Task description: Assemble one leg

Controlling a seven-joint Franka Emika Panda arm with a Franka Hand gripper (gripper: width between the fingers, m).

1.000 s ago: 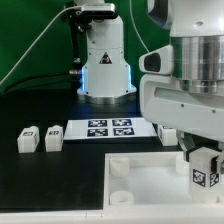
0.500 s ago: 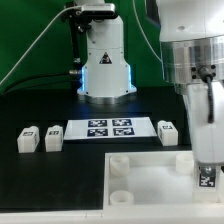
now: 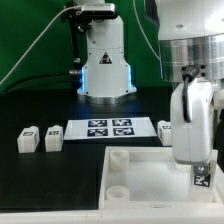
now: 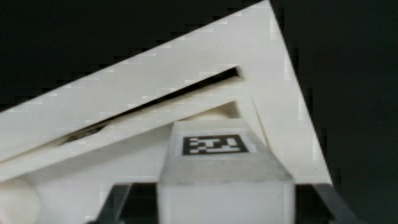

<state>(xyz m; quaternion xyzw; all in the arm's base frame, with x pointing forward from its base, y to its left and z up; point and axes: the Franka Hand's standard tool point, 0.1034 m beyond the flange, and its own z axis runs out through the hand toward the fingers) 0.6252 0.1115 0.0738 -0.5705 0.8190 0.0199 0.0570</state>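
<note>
My gripper (image 3: 197, 166) is shut on a leg (image 3: 201, 179), a small white block with a black-and-white tag. It holds the leg at the exterior view's right, over the right side of the large white tray-like part (image 3: 150, 185). In the wrist view the leg (image 4: 217, 150) stands between my dark fingers (image 4: 128, 206), with my gripper (image 4: 221, 208) closed on its sides. A corner of the tray-like part (image 4: 107, 110) lies below it. Three more legs stand on the black table: two at the left (image 3: 27, 139) (image 3: 52, 139) and one right of centre (image 3: 166, 131).
The marker board (image 3: 110, 128) lies flat on the table behind the tray-like part. The tray-like part has round sockets (image 3: 117, 161) along its left edge. The arm's white base (image 3: 105, 65) stands at the back, with cables beside it.
The gripper has turned in place over the tray-like part, with the leg still in it. The other legs have not moved.
</note>
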